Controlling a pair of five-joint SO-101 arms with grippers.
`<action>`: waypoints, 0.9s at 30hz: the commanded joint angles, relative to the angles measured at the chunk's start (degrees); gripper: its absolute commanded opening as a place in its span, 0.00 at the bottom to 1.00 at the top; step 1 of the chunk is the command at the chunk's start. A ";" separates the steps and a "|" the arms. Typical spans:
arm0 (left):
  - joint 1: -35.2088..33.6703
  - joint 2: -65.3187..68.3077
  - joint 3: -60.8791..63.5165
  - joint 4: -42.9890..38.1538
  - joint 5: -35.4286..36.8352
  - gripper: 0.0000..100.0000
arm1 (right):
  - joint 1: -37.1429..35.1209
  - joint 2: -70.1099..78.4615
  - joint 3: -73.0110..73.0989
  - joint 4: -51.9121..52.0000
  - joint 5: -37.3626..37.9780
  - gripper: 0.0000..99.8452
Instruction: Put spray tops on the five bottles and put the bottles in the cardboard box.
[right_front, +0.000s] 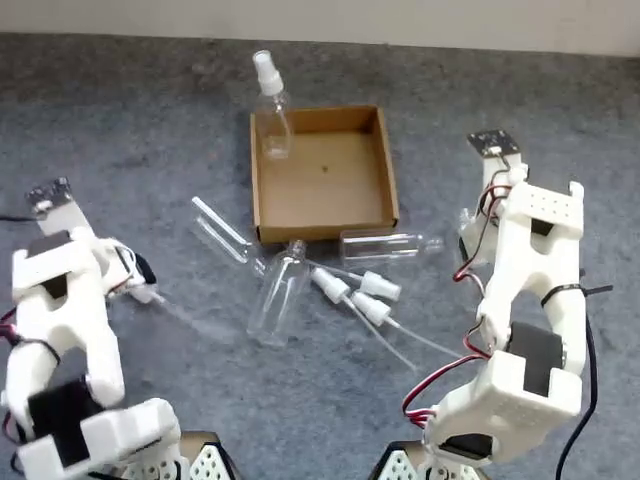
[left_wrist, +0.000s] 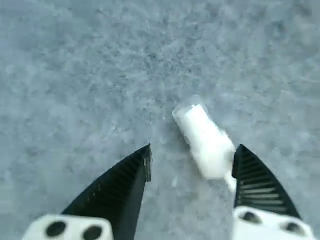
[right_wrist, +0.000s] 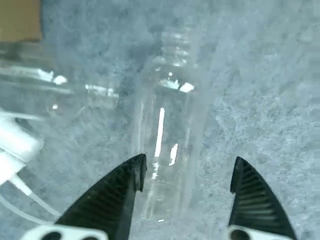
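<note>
The left gripper (left_wrist: 194, 150) is sitting just above the grey table (right_front: 130, 130) with its jaws spread wide. A white spray top (left_wrist: 205, 142) is lying between them, closer to one finger. The right gripper (right_wrist: 189, 161) is also holding its jaws wide, straddling a clear uncapped bottle (right_wrist: 167, 130) lying on the table. A capped bottle (right_front: 272, 110) is standing in a far corner of the cardboard box (right_front: 389, 180).

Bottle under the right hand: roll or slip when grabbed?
Likely rolls: the clear bottle is round, lying sideways on the grey carpet. Probably light; it looks empty. Its glossy wall may slip in the right hand.
</note>
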 joint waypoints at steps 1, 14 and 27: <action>0.04 3.12 -0.04 -4.22 0.26 0.23 | 1.10 -1.10 -0.40 1.63 0.70 0.24; 19.82 4.09 -5.58 -0.53 -26.11 0.04 | 1.01 -1.10 -0.04 1.63 0.62 0.24; 25.98 4.26 -13.05 10.11 -38.42 0.05 | 0.75 -1.10 -0.22 1.10 0.70 0.24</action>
